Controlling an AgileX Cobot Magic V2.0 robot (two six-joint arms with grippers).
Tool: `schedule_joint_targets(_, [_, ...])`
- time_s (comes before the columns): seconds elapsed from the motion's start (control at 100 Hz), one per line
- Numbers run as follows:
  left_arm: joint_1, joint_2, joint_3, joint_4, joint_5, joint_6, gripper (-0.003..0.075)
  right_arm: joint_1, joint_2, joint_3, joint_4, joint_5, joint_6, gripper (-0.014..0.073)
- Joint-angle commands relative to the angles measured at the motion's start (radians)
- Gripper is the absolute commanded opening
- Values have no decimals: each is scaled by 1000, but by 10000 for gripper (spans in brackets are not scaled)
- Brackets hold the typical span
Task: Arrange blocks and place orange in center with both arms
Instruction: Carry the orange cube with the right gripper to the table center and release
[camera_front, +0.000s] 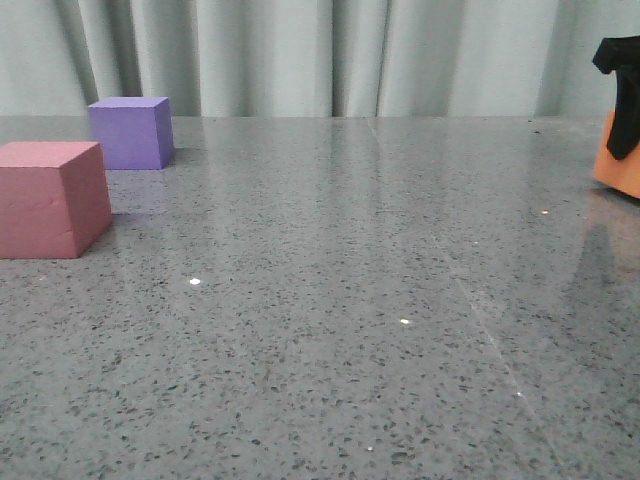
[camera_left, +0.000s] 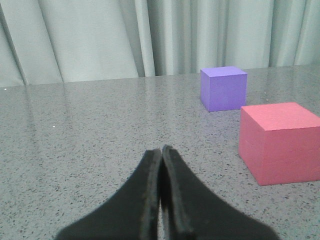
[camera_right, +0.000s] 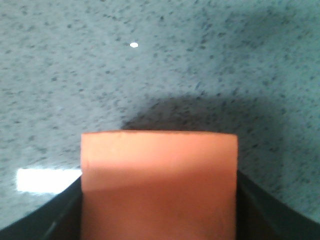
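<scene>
Three cubes share a speckled grey, glossy worktop (camera_front: 330, 300) backed by pale pleated curtains (camera_front: 300, 50). At far left, the red-pink cube (camera_front: 52, 198) sits near the purple cube (camera_front: 130, 131) behind it. At far right, the right end effector (camera_front: 622, 80) pinches the orange cube (camera_right: 159, 185), tilted. Left end effector (camera_left: 161, 155) fingers press together, empty.

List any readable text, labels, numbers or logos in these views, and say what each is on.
None in any view. The red-pink cube, purple cube and orange cube have blank faces. The speckled grey table, the curtain and both grippers carry no marking.
</scene>
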Motion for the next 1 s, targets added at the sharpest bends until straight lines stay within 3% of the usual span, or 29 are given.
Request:
schedule_joint_targets(0.0, [4, -33, 56, -1, -77, 2, -19, 30, -69, -66, 2, 24, 37, 183])
schedule_joint_targets(0.34, [4, -33, 56, -1, -77, 2, -19, 309, -57, -237, -13, 39, 249, 183])
schedule_joint_targets(0.55, [4, -33, 56, -1, -77, 2, -19, 487, 9, -327, -175, 49, 465, 183])
schedule_joint_targets(0.74, [4, -33, 56, -1, -77, 2, -19, 580, 85, -381, -295, 61, 699, 183])
schedule_joint_targets(0.99, [4, -33, 56, -1, -77, 2, -19, 664, 158, -391, -305, 49, 799, 183])
